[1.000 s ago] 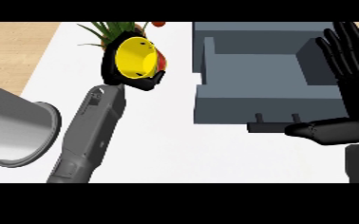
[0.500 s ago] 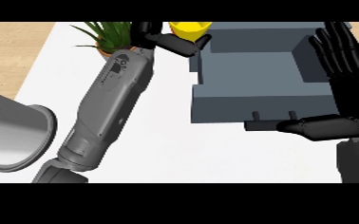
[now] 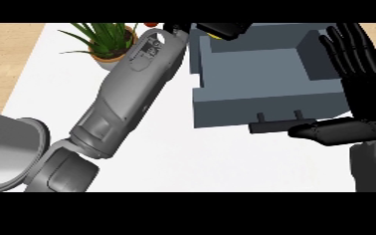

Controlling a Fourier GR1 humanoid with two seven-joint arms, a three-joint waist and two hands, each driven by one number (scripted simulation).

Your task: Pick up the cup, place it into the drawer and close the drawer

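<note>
Left robot hand (image 3: 225, 28) around cup (image 3: 214, 36)

left hand (image 3: 220, 29), cup (image 3: 214, 36) now over drawer (image 3: 264, 107)

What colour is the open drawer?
Slate blue-grey drawer, with a darker handle; the head view shows it best.

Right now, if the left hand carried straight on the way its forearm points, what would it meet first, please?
Probably the far wall of the drawer: the left hand, curled round the cup, is at its far left corner, pointing up and right. Its height is unclear, so it may pass over.
</note>
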